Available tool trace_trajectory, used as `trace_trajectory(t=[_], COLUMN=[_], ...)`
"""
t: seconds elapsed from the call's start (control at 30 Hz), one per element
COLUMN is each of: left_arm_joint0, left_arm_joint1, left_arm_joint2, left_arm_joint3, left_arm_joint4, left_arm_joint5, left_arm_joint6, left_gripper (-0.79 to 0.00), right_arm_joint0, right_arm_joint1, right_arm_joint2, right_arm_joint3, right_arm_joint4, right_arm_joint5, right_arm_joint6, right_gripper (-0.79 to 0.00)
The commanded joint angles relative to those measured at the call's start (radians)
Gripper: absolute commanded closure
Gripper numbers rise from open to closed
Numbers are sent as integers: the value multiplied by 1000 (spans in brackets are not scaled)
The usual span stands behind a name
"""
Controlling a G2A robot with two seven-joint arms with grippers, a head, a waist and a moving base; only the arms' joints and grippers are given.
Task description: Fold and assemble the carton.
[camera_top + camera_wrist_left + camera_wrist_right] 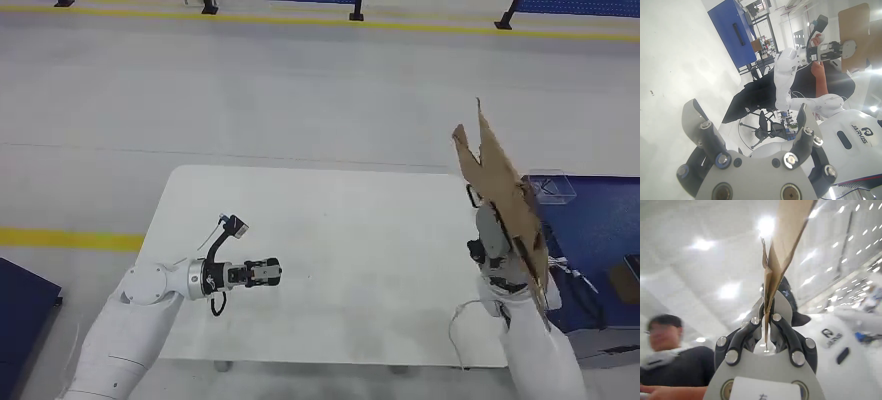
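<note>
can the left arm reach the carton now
Probably, after a move: nothing stands between, but the right gripper holds the carton raised at the edge of the table, well apart from the open left gripper.

White glossy arms (120, 330) end in black cabled wrists (205, 278) and grey claws (747, 108) studded with silver screws (789, 160).

- Carton (505, 195): brown cardboard, flat, unassembled, flaps uneven at far end.
- Pose: raised on edge at the right side of the table (330, 260), pinched by right gripper (767, 308).
</note>
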Motion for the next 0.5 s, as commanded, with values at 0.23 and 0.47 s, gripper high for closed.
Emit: trace_trajectory(t=[0.23,0.47], left_arm_joint0=[0,0], left_arm_joint1=[0,0], left_arm_joint2=[0,0], left_arm_joint3=[0,0], left_arm_joint4=[0,0], left_arm_joint5=[0,0], left_arm_joint6=[0,0], left_gripper=[-785,-785], right_arm_joint0=[-44,-20], right_arm_joint1=[7,2], right_arm_joint2=[88,-2], right_arm_joint3=[-6,21], right_arm_joint4=[-492,-800], right_arm_joint5=[-287,-462], right_arm_joint6=[-127,-203], right_gripper=[0,0])
